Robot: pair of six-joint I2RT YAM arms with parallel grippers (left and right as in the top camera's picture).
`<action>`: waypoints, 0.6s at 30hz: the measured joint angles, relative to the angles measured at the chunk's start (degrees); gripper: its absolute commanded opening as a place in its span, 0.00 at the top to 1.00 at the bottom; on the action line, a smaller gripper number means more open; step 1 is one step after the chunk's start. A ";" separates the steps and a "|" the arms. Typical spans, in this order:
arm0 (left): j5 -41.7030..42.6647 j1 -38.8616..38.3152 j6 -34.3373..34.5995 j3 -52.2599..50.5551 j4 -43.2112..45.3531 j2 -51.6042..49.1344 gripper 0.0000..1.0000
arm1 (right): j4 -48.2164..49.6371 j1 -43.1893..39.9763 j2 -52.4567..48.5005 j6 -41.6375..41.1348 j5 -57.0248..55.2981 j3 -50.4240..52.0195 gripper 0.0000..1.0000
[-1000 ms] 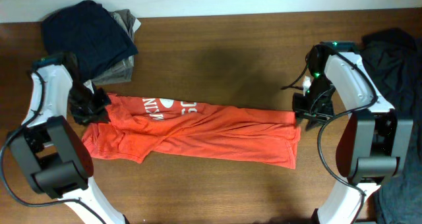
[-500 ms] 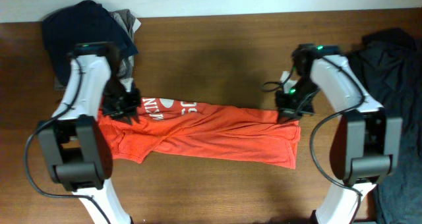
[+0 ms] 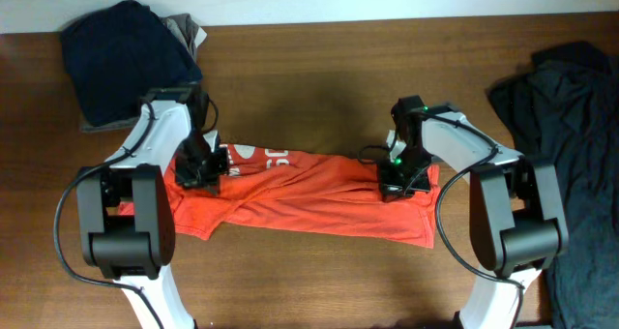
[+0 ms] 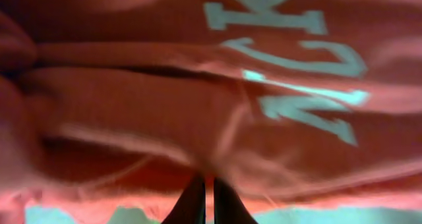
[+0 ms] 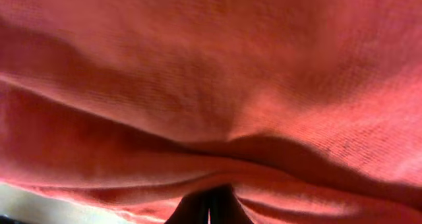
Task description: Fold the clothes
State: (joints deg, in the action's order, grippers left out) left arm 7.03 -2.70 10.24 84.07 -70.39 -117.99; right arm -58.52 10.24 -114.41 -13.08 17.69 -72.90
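T-shirt spread on table, spanning between both end effectors. Left end effector shut against fabric beside lettering; right end effector shut against opposite end. Recommended: raise both ends level, equal tension, fold evenly.

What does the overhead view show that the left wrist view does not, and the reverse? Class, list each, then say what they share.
Only overhead: the right gripper, the wooden table, the navy folded pile and a dark garment at the right edge. Only left wrist: a close look at the left gripper's fingertips, closed together against the fabric. Both: the orange-red T-shirt and its white lettering.
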 measured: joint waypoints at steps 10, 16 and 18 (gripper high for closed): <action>-0.61 0.00 0.72 -1.77 2.67 0.00 0.65 | 4.02 -3.19 0.92 -2.80 -0.90 0.92 0.92; -0.59 0.28 0.96 -1.77 3.67 0.00 0.51 | 8.94 -9.38 0.98 -3.15 -0.87 0.79 0.91; -0.59 0.52 1.14 -1.77 4.87 0.00 0.50 | 11.43 -11.30 1.01 -2.75 -0.98 0.70 0.91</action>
State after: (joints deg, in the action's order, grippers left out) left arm 6.44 -2.17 11.38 82.30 -65.52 -117.99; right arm -47.09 -1.06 -113.40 -15.84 16.71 -72.20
